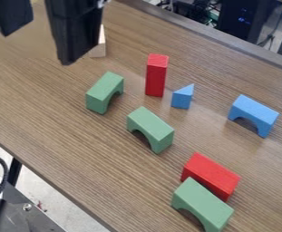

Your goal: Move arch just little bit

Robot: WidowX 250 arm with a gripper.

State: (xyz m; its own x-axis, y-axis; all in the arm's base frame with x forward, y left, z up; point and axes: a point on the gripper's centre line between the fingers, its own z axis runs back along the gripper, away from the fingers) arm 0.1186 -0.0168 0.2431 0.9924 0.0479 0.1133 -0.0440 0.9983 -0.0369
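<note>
Bright, diffuse light, soft shadows on the wooden tabletop (64,118), darker hollows beneath the arches (150,123)

The claw (36,49) partly hides a perhaps wooden block (99,49).

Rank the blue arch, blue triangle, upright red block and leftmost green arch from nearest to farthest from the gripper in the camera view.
1. Leftmost green arch, below and right of the gripper
2. Upright red block, farther right
3. Blue triangle, right of that block
4. Blue arch, at far right
</note>
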